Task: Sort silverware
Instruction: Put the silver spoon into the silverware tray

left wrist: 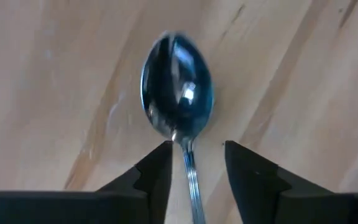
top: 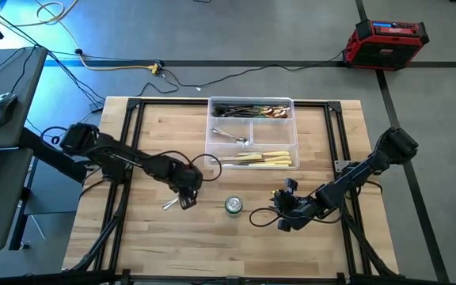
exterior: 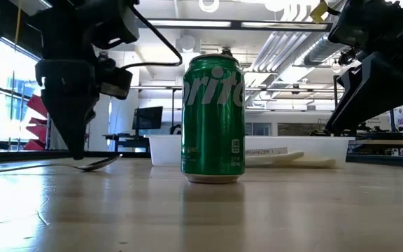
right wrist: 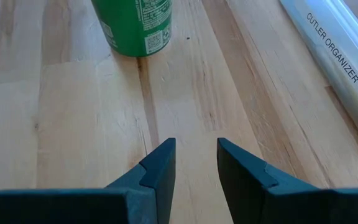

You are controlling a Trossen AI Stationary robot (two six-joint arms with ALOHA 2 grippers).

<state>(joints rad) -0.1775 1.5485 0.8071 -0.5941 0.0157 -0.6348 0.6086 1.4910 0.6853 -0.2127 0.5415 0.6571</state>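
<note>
green can [top: 233,206] beside spoon [top: 169,203], organizer tray [top: 252,134] behind

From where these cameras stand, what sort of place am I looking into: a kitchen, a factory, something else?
Probably a robotics lab or workshop, not a kitchen. Two arms work at a wooden table framed in black rails, cables trail over a grey floor, and a desk with a computer mouse stands beside it. Open ceiling ducts show behind.

The left arm reaches in from the table's left edge toward the middle, its wrist bent down so the left gripper [top: 182,195] points at the tabletop, fingers [left wrist: 157,177] apart. The right arm comes in from the right edge, stretched low toward the front centre; the right gripper [top: 285,214] has its fingers [right wrist: 160,168] parted
</note>
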